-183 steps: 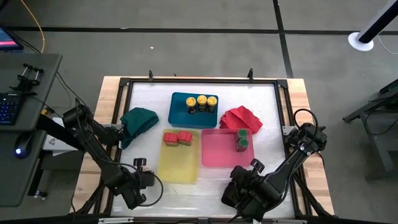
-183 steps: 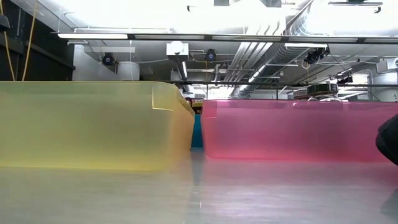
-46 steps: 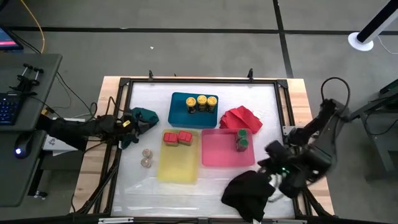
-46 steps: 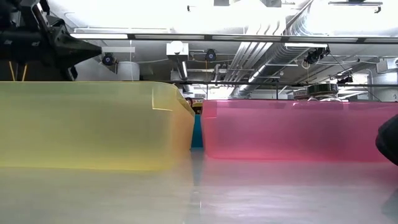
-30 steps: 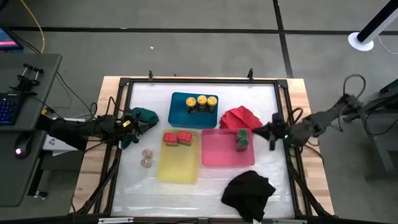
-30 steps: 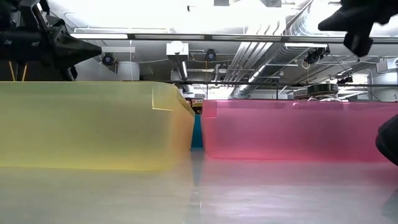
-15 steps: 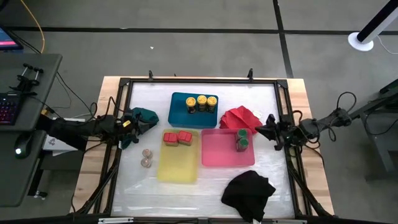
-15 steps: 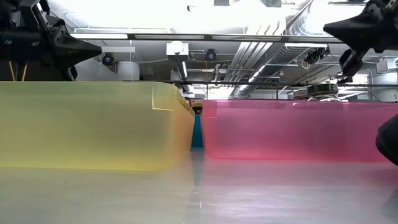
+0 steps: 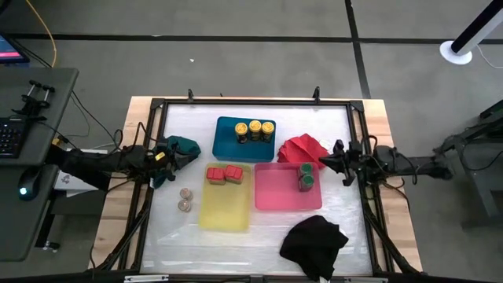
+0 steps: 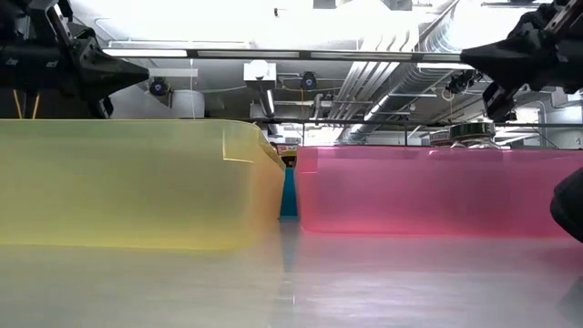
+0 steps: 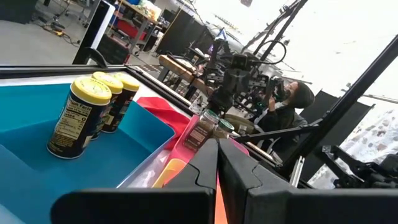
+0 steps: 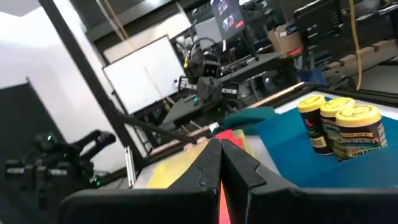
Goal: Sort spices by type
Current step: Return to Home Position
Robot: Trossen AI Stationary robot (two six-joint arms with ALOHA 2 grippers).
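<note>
Three yellow-lidded jars (image 9: 255, 128) stand together in the blue tray (image 9: 224, 145). Two red-lidded jars (image 9: 224, 174) sit side by side at the far end of the yellow tray (image 9: 224, 208). Two green-lidded jars (image 9: 305, 177) are against the right wall of the pink tray (image 9: 279, 192). Two silvery-lidded jars (image 9: 185, 199) stand on the bare counter (image 9: 189, 118), close together and just beside the yellow tray's left side.

From where I stand, each kind is gathered with its own. The only open question is that silvery pair, which has no tray. If a neat pair on the counter counts, the sorting looks finished; if not, that pair is all that is left.

Neither arm is over the jars. The left tool (image 9: 161, 159) lies out at the counter's left edge by the green cloth (image 9: 185, 147). Its wrist view shows the fingers clenched together with nothing between them. The right tool (image 9: 322, 162) sits at the right edge, near the red cloth (image 9: 302, 148), likewise clenched and empty.
</note>
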